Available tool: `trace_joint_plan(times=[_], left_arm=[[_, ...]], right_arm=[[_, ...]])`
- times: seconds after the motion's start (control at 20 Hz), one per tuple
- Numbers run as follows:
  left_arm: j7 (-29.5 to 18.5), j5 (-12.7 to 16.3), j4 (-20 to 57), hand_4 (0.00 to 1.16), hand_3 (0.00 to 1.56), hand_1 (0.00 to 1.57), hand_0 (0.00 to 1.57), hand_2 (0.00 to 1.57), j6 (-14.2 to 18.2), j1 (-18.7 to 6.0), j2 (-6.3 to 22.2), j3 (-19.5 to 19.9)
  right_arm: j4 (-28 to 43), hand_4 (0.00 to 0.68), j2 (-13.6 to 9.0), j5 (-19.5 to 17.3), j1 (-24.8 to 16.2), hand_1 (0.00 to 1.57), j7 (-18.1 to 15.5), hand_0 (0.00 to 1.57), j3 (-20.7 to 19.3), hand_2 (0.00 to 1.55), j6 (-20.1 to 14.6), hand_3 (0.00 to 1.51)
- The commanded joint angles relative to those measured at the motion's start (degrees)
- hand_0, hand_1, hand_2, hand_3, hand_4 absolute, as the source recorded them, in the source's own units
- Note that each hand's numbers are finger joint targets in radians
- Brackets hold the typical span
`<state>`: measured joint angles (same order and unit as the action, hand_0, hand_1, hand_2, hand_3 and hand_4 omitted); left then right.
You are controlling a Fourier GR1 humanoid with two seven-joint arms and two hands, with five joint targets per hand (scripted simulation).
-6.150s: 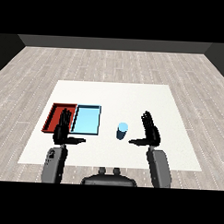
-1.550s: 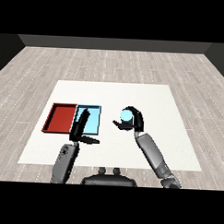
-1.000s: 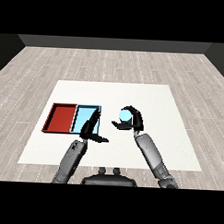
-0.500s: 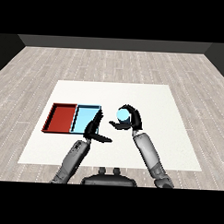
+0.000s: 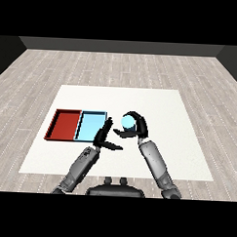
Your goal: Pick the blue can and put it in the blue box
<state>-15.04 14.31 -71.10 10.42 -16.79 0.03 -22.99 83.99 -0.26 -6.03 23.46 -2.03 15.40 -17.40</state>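
Right black hand (image 5: 135, 127) is curled round the small light blue cylindrical can (image 5: 126, 122), held above the white table (image 5: 179, 118) just right of the shallow light blue tray (image 5: 91, 126). Left black hand (image 5: 104, 135), fingers straight and holding nothing, overlaps that tray's right edge. The shallow red tray (image 5: 64, 125) adjoins the blue one on its left.

Single head view, looking down and forward across white table (image 5: 187, 143).
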Motion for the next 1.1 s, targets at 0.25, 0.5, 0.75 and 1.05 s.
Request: trace_joint_plan(times=[0.25,0.5,0.75,1.05], left_arm=[[-3.41,2.87,1.70,0.00,0.00,0.00,0.00,0.00,2.73,1.52,-0.03,-4.71],[-0.34,-0.07,-1.66,0.00,0.00,0.00,0.00,0.00,-0.84,1.83,0.43,-0.57],[-5.89,8.79,8.55,0.00,0.00,0.00,0.00,0.00,4.00,-6.81,-0.03,-5.61],[-4.39,4.09,3.36,0.00,0.00,0.00,0.00,0.00,-0.94,-2.49,0.23,-1.90]], right_arm=[[-0.21,0.609,0.26,-0.30,-1.19,1.48,-1.72,1.48,6.14,1.46,-4.73,1.39],[-3.83,0.621,0.26,3.00,4.07,1.47,-1.03,1.47,8.74,1.46,-6.01,1.41],[-0.83,0.628,0.26,3.80,2.89,1.46,0.60,1.46,6.99,1.45,-6.09,1.39],[-2.34,0.589,0.26,8.58,2.66,1.46,-2.17,1.46,10.97,1.45,-9.20,1.39]])
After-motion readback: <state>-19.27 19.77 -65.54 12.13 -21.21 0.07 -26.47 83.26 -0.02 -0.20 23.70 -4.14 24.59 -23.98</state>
